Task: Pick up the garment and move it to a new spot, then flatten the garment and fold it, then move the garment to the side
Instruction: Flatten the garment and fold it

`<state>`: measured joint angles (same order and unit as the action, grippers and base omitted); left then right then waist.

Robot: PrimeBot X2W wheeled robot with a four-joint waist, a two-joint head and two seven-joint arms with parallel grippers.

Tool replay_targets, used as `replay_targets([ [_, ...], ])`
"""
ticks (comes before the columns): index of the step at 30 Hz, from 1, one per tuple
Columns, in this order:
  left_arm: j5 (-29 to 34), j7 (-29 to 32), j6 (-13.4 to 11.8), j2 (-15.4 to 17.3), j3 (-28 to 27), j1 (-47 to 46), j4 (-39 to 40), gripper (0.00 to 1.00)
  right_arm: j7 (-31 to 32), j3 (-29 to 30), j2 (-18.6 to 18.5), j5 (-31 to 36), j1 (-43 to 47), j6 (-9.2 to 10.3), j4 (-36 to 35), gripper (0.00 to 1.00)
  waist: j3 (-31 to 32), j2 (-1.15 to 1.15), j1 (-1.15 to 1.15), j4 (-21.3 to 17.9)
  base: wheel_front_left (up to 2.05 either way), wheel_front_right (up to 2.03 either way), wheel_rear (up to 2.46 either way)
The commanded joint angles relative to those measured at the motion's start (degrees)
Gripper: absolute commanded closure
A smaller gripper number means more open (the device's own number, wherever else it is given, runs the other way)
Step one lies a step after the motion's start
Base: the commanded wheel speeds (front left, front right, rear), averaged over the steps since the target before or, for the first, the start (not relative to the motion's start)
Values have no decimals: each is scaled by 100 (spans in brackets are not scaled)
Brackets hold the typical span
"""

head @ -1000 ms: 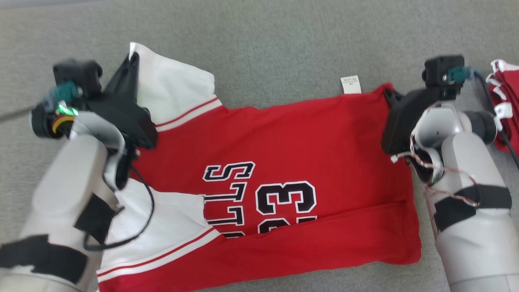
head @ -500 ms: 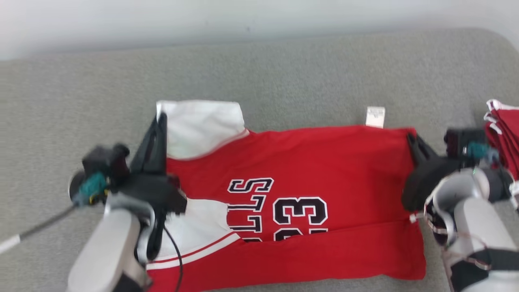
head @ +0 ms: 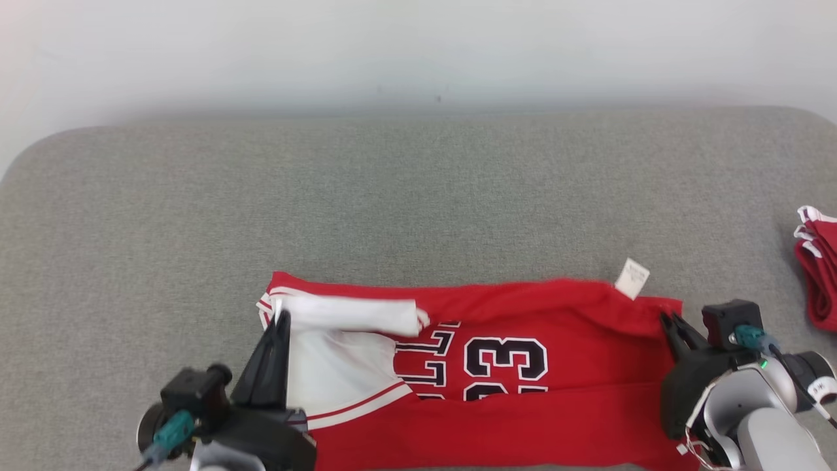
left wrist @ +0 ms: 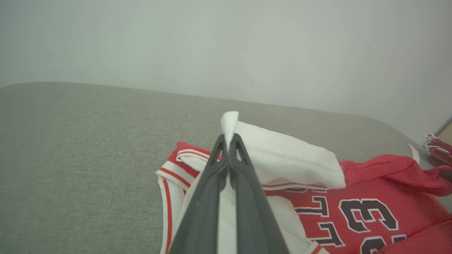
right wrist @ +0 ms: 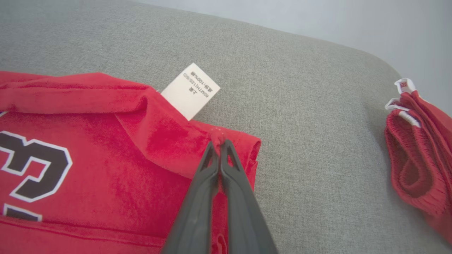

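Where it lay flat, garment [head: 575, 340], far edge folded nearer

Illumination is bright, even and diffuse; shadows are faint. The wall [head: 418, 52] beyond the jersey [head: 556, 418] appears washed out and soft-focused.

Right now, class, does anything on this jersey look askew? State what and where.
The jersey has its far edge rolled over unevenly, its white sleeve bunches at the left end effector, and the care label sticks out tilted at the right.
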<state>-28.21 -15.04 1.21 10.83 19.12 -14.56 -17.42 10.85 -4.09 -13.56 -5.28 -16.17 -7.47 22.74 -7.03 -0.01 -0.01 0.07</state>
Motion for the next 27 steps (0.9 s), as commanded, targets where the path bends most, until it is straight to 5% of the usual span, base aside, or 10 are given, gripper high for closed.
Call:
replay_targets([
  [1,16,-15,-21,46,-5,154,36,100,38,-22,-68,-13,109,-1,-81,100,48,1,1,46,0,0,0],
  [27,-322,219,-255,205,38,1469,560,100,684,264,-367,82,759,-1,-627,100,-26,1,1,106,0,0,0],
])
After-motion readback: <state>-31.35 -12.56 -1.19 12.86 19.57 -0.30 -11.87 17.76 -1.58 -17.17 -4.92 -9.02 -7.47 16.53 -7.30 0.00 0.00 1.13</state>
